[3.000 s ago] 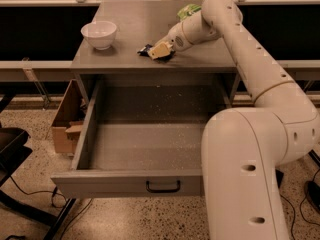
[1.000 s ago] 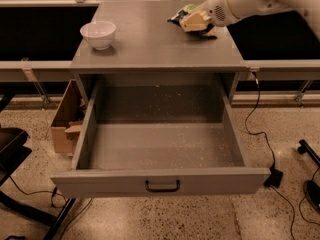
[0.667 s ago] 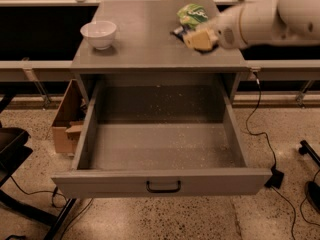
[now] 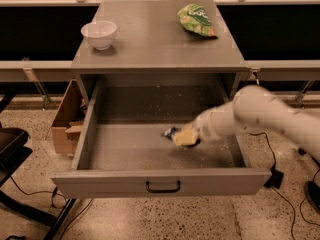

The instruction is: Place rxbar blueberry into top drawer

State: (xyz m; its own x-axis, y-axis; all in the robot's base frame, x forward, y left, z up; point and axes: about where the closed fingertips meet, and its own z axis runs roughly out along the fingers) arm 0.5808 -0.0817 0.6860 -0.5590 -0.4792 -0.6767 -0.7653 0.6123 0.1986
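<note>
The gripper (image 4: 184,137) is seen low inside the open top drawer (image 4: 100,184), right of centre. Its fingers are closed on the rxbar blueberry (image 4: 170,132), whose dark end protrudes leftward. A green chip bag (image 4: 196,20) and a white bowl (image 4: 100,34) are noted on the tabletop (image 4: 150,46).

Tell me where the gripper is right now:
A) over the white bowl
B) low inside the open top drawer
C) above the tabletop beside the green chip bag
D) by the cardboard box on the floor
B: the gripper sits low inside the open top drawer with the rxbar blueberry at its tip, well away from the green chip bag on the tabletop.
</note>
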